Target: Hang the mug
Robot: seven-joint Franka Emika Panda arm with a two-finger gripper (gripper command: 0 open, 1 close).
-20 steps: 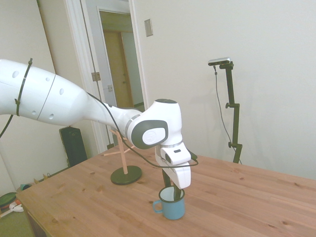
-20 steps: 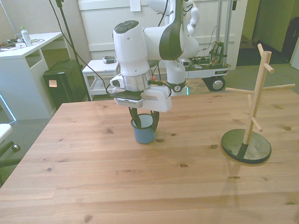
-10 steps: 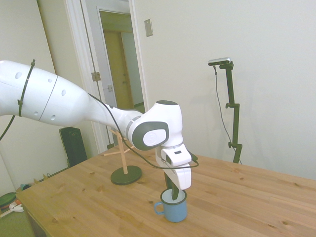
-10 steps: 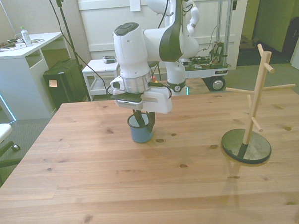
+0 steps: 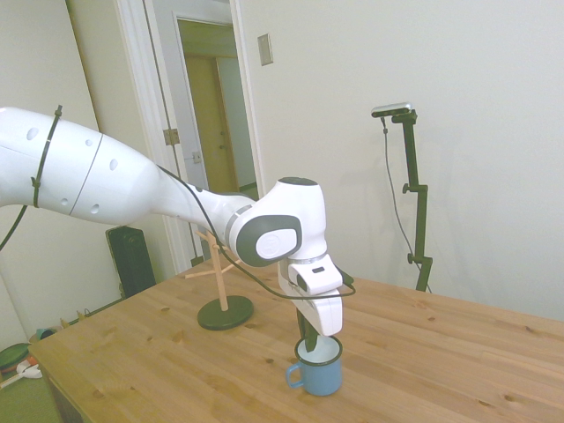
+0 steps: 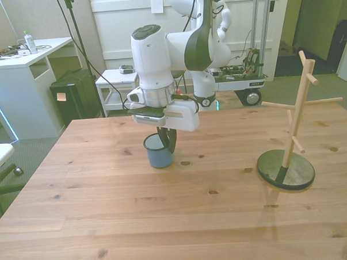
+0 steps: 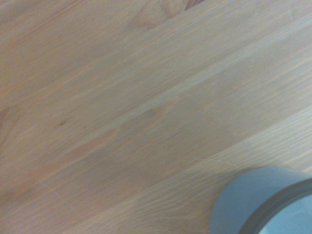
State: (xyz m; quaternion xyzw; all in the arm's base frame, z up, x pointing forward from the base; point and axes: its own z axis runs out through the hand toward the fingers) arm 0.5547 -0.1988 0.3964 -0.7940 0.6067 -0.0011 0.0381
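The light-blue mug (image 5: pixel 319 372) stands on the wooden table (image 5: pixel 159 361), its loop handle (image 5: pixel 293 379) pointing toward the side view's left. My gripper (image 5: pixel 306 339) comes straight down onto it and is shut on the rim wall, one finger inside the white interior. In the front view, the mug (image 6: pixel 158 153) sits just below the gripper (image 6: pixel 167 142), which grips the rim on the front view's right; the handle is hidden there. The wrist view shows only a blurred curve of the mug (image 7: pixel 253 200) over wood grain.
A wooden mug tree (image 6: pixel 293 130) with angled pegs on a dark round base (image 6: pixel 286 170) stands at the front view's right, well apart from the mug. It shows behind the arm in the side view as the mug tree (image 5: pixel 220 291). A white desk (image 6: pixel 20 56) stands off the table.
The fingers, spread astride the mug's rim a second ago, have closed on it. The mug has slid a little toward the front view's left.
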